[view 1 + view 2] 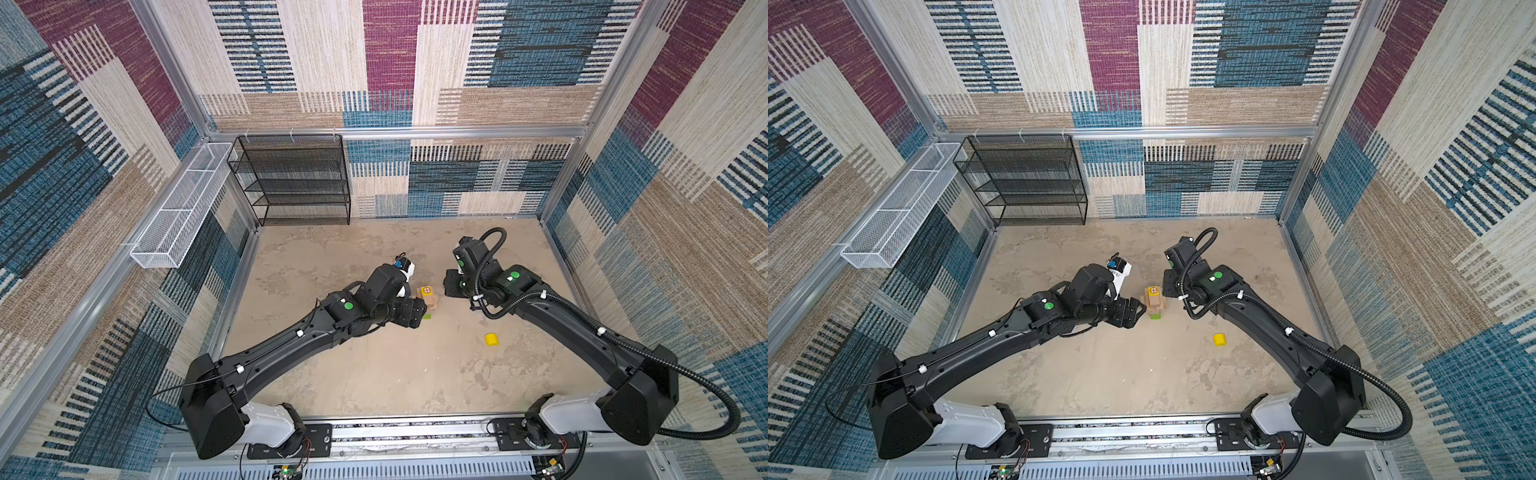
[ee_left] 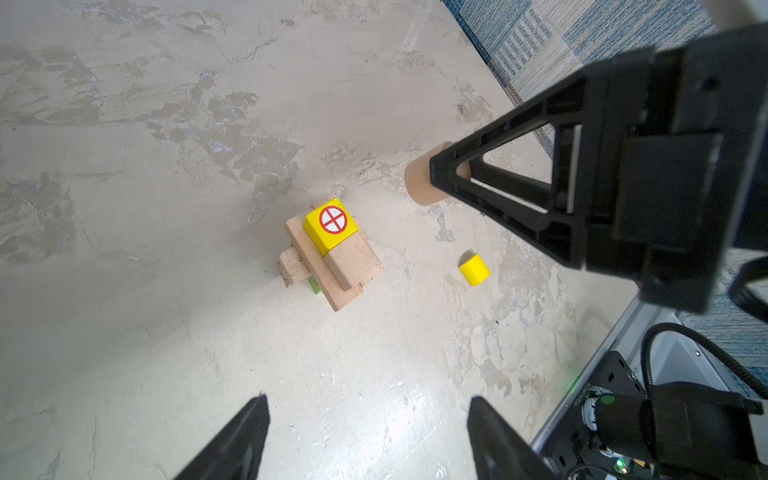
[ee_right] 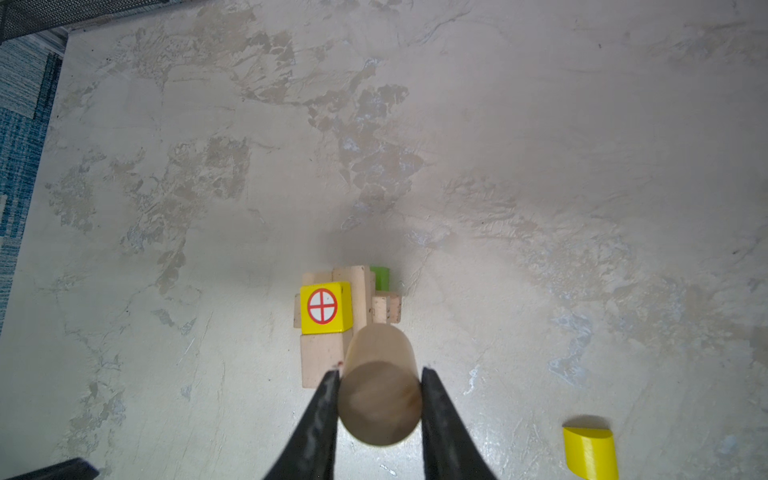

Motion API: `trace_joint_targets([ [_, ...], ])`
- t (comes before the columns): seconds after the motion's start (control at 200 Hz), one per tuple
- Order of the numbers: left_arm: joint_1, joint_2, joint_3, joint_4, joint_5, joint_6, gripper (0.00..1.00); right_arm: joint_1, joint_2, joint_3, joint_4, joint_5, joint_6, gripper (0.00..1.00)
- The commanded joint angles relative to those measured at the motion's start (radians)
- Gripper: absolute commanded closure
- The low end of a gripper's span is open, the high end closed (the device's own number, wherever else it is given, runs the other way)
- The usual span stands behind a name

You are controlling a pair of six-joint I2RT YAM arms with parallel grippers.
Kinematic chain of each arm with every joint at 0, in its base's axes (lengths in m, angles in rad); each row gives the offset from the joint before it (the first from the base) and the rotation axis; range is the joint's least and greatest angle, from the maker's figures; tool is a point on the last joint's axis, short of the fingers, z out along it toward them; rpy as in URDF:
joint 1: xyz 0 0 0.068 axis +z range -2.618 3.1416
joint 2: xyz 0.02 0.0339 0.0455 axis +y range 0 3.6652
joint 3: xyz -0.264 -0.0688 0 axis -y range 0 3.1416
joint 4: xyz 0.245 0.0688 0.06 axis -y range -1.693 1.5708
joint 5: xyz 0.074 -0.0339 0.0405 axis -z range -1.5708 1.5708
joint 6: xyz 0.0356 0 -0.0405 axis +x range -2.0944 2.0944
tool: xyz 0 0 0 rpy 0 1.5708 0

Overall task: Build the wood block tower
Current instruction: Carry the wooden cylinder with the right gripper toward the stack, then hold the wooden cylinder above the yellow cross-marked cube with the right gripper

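Note:
The wood block tower (image 1: 429, 300) (image 1: 1154, 302) stands mid-floor: tan bricks laid crosswise (image 2: 336, 266) over a green oblong (image 3: 380, 278) (image 1: 1155, 316), with a red-marked yellow cube (image 2: 331, 224) (image 3: 325, 307) on top. My right gripper (image 3: 380, 370) is shut on a tan round piece (image 3: 380, 386) (image 2: 419, 180), held above the floor just right of the tower. A yellow cylinder (image 1: 491, 339) (image 2: 474, 269) lies on its side on the floor, nearer the front right. My left gripper (image 2: 369, 400) (image 1: 1138, 309) stands open and empty beside the tower's left.
A black mesh shelf (image 1: 291, 178) stands against the back wall at the left. A white wire basket (image 1: 183, 208) hangs on the left wall. Both arm bases sit on the front rail (image 1: 374, 432).

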Motion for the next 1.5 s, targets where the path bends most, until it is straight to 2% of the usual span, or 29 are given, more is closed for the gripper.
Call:
trace_joint_targets([
  [0.0, 0.004, -0.003, -0.003, 0.004, -0.006, 0.003, 0.21, 0.008, 0.006, 0.017, -0.003, 0.004, -0.008, 1.0],
  [0.861, 0.066, -0.1, -0.102, 0.024, 0.002, 0.002, 0.2, 0.087, 0.151, 0.19, -0.063, 0.041, -0.014, 1.0],
  [1.492, 0.086, -0.113, -0.118, 0.026, 0.026, -0.007, 0.21, 0.122, 0.19, 0.21, -0.122, 0.084, -0.01, 1.0],
])
